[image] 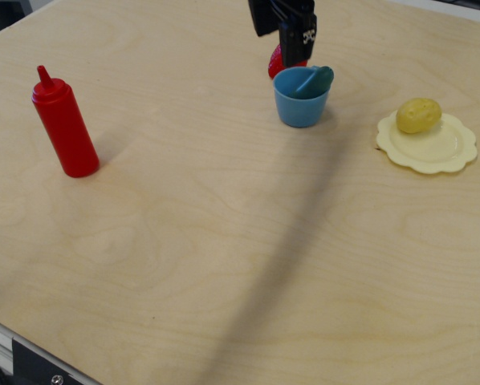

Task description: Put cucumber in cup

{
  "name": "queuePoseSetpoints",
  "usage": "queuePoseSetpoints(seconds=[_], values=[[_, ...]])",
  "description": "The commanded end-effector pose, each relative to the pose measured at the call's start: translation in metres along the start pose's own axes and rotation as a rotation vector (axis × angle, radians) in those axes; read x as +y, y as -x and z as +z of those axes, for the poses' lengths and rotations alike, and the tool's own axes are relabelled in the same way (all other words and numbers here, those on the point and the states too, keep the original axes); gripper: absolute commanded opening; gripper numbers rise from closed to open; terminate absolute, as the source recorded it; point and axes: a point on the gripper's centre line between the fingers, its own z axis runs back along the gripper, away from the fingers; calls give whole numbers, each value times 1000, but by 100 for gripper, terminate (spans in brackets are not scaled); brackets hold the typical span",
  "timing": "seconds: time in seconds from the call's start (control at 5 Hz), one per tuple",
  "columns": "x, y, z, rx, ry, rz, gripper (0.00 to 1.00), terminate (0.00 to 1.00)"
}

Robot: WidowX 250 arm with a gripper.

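The light blue cup [300,108] stands upright on the wooden table, right of centre at the back. The dark teal cucumber [317,79] lies inside it, leaning with one end over the cup's right rim. My gripper [277,42] is above and behind the cup, to its upper left. Its black fingers [294,44] stand apart and hold nothing. It is not touching the cup or the cucumber.
A red strawberry [277,62] sits just behind the cup, partly hidden by my gripper. A pale yellow scalloped plate [457,152] with a yellow potato [418,115] is on the right. A red squeeze bottle [63,124] stands on the left.
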Motion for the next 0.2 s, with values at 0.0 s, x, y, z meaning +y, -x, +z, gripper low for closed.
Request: queuePoseSetpoints(seconds=[0.0], values=[[7,-22,41,-71,-62,-3,100,100]])
